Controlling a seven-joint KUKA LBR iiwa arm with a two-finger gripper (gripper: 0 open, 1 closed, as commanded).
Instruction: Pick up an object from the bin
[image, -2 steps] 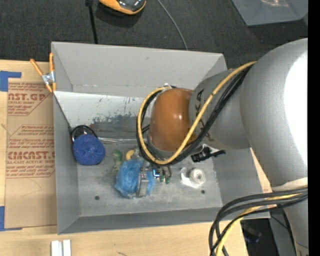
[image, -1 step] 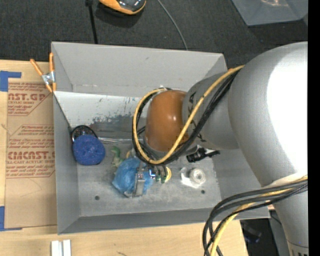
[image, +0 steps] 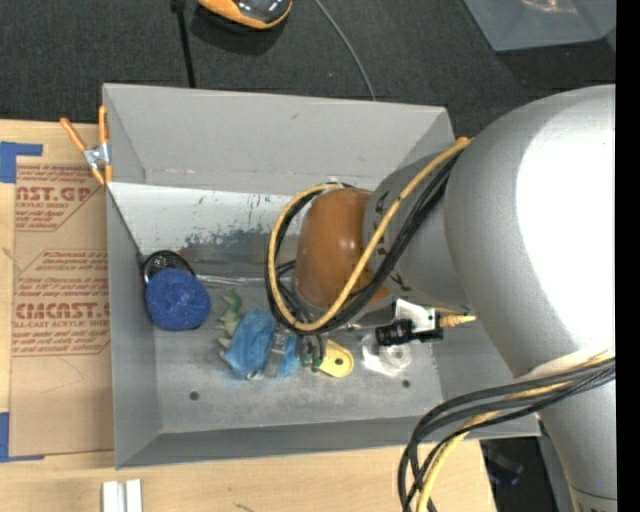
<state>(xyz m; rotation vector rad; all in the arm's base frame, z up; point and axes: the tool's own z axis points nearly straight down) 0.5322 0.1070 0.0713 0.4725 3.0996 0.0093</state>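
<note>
A dark part of my gripper (image: 308, 350) shows just below the arm's cover, low in the middle of the bin. It sits between a crumpled blue packet (image: 252, 346) on its left and a small yellow disc (image: 336, 364) on its right, close to both. A white cap-like piece (image: 386, 359) lies just right of the disc. I see nothing held.
A round blue ball (image: 178, 300) rests by the left wall with a black round thing (image: 160, 264) behind it. Small green bits (image: 231, 303) lie above the blue packet. The arm and its cables cover the bin's middle and right.
</note>
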